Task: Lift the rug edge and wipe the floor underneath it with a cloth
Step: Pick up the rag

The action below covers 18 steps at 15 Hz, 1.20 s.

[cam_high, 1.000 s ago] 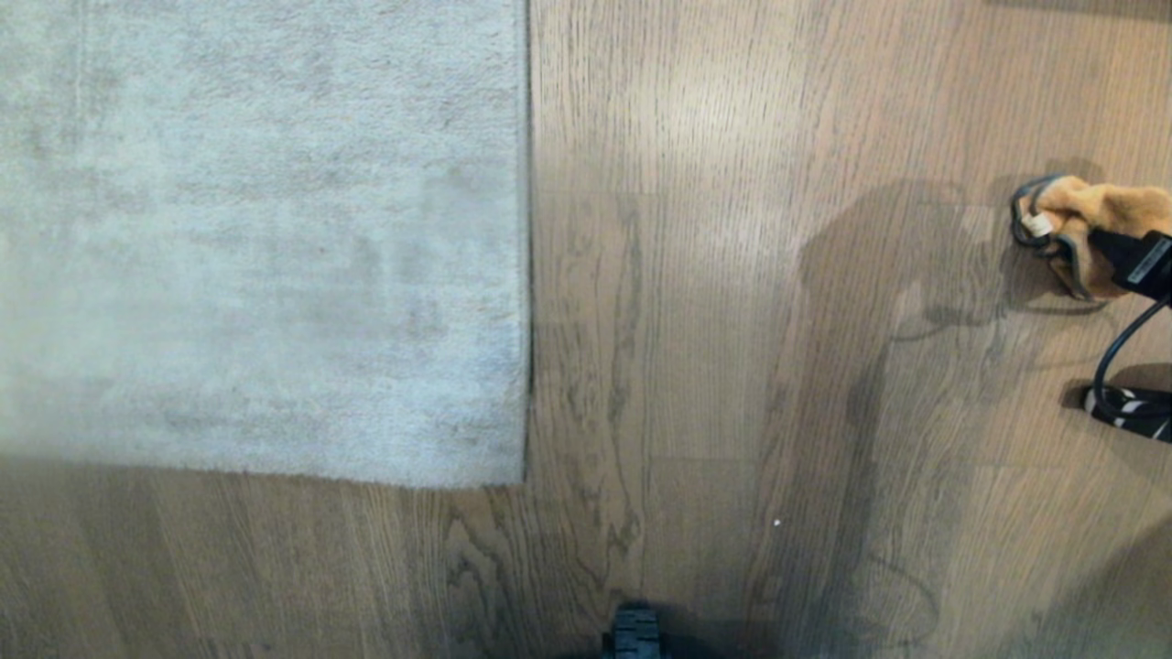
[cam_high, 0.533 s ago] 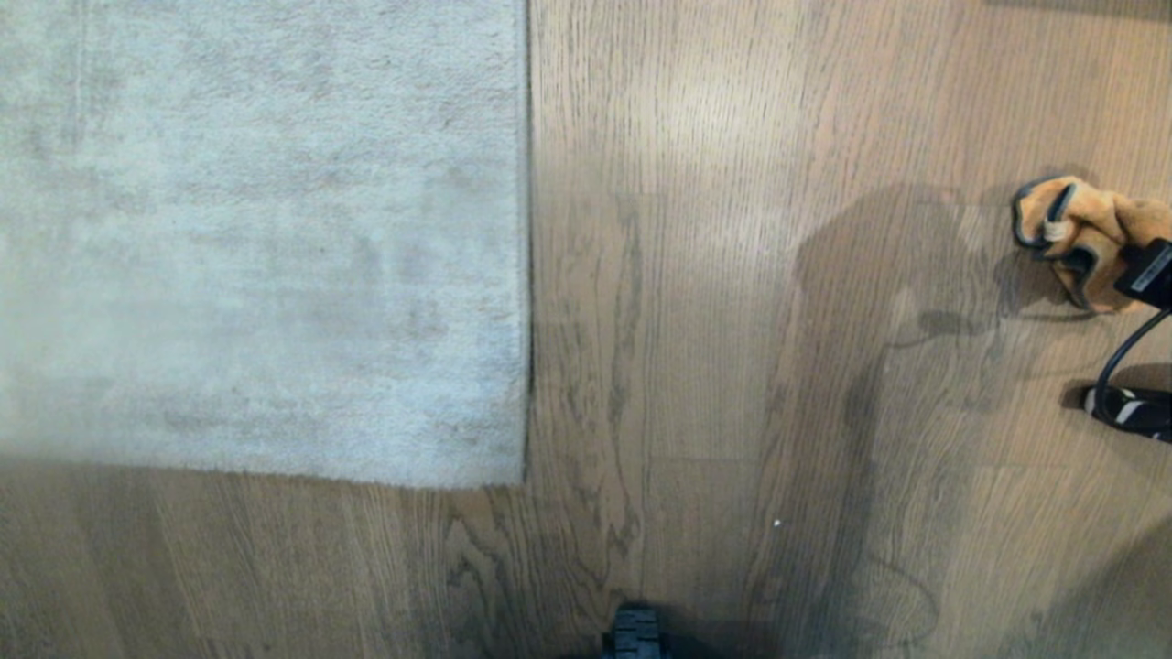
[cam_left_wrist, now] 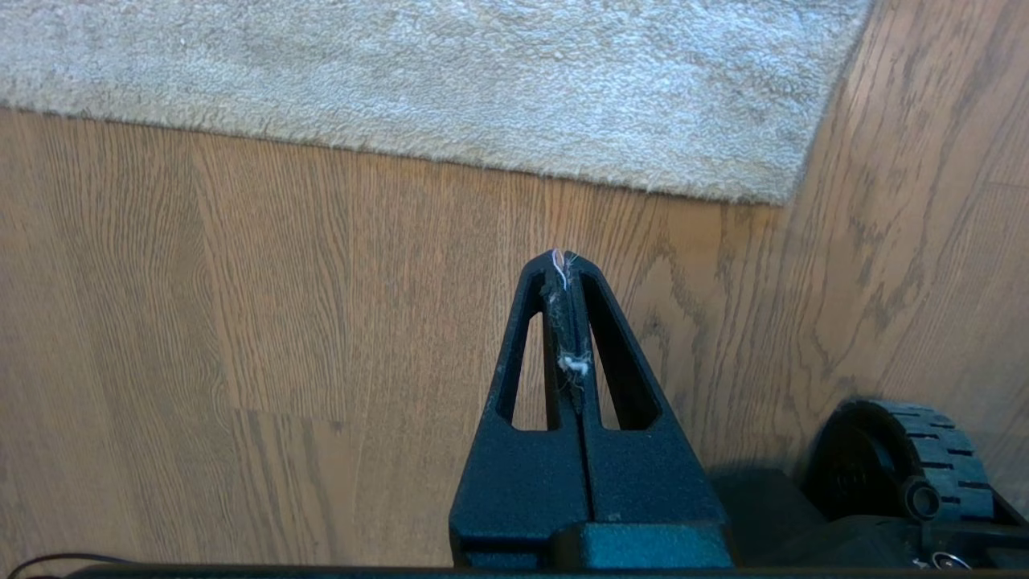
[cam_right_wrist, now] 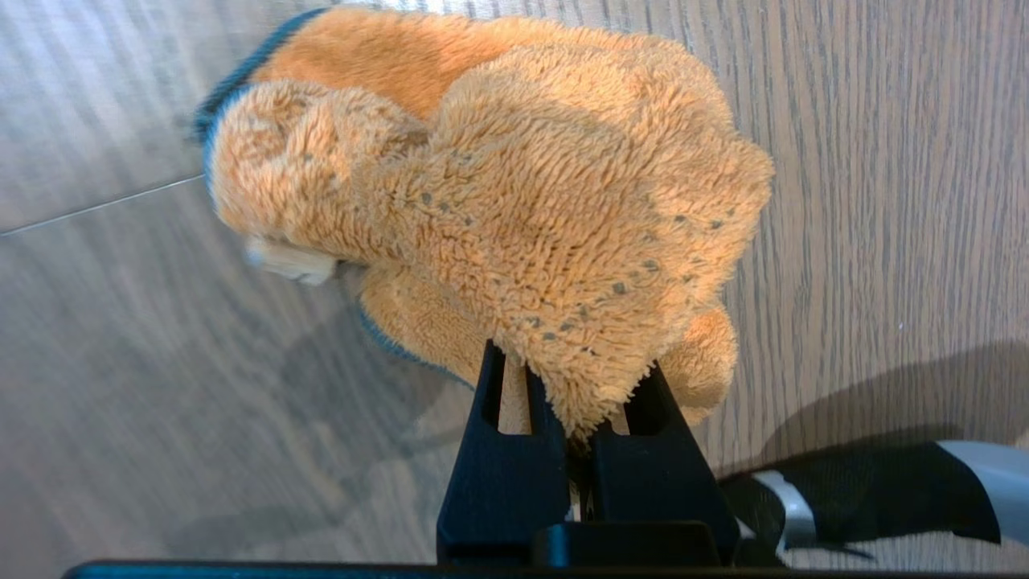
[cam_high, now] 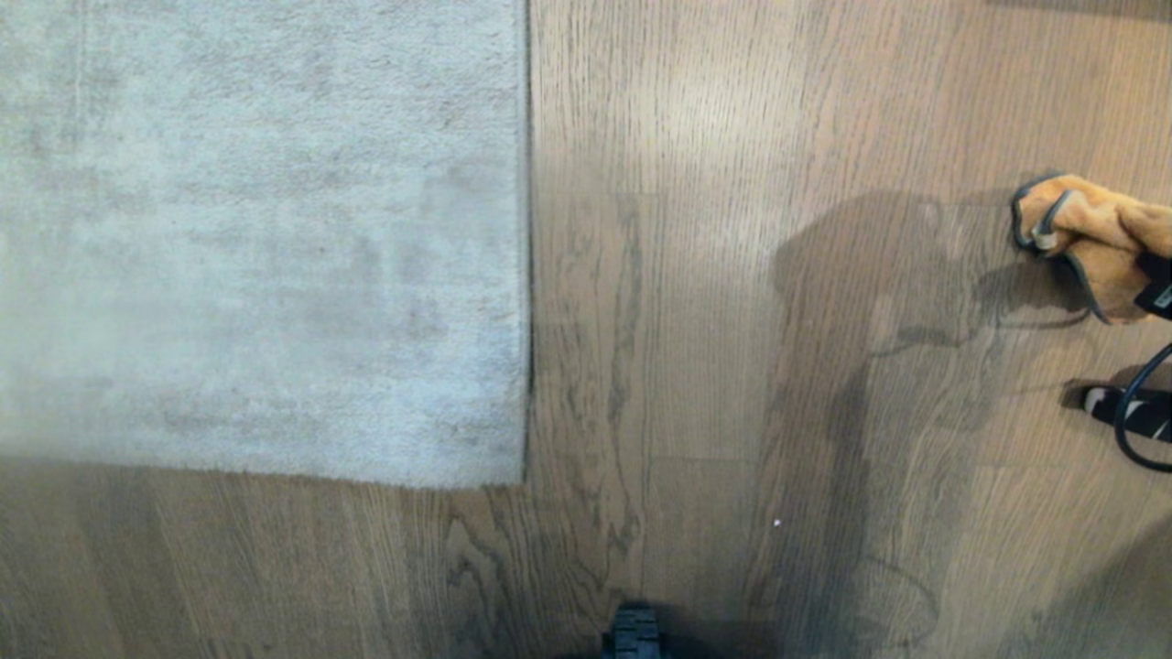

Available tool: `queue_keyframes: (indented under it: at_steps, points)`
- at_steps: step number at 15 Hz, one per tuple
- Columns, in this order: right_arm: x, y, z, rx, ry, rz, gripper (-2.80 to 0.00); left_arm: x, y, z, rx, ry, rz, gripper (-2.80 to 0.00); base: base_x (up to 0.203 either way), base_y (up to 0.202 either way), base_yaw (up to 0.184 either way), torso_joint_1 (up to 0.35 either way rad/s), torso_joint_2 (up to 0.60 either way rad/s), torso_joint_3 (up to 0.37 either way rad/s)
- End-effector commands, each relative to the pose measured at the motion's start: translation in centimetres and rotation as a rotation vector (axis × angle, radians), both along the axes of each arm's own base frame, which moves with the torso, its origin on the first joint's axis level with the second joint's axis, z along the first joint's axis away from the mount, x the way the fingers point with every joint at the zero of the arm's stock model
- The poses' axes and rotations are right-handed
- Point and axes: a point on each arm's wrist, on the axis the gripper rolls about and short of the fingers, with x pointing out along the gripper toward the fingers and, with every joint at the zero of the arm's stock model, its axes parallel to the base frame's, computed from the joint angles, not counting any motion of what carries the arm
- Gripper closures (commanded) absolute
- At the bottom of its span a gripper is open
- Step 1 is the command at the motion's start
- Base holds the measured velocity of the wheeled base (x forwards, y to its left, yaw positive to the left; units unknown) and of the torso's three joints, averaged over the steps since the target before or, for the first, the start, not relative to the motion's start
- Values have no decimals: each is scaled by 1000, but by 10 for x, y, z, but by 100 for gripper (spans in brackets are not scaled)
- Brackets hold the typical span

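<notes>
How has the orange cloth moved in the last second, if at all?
Yes. The cloth, pinched in the right gripper, has shifted slightly away from the rug edge, and its loose corner has lifted off the floor.

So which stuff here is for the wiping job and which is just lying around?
For the job:
- cloth, pinched in the right gripper
- rug edge, flat on the floor
- left gripper, shut and empty near the rug corner

Just lying around:
- black-and-white object on the floor by the cloth
</notes>
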Motion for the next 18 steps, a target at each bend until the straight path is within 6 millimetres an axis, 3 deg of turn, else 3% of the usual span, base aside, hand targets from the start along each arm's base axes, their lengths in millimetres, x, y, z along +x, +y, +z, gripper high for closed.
queue_keyframes:
  at_steps: [1,8,18]
  points:
    - [-16,7,9,-14,-36,6,0,0,0,0,-2,1,0,0,0,0,0,0,0,0]
    - [-58,26,17,-36,-77,59,0,0,0,0,-1,0,0,0,0,0,0,0,0,0]
    - [-110,49,2,-33,-46,70,0,0,0,0,-2,1,0,0,0,0,0,0,0,0]
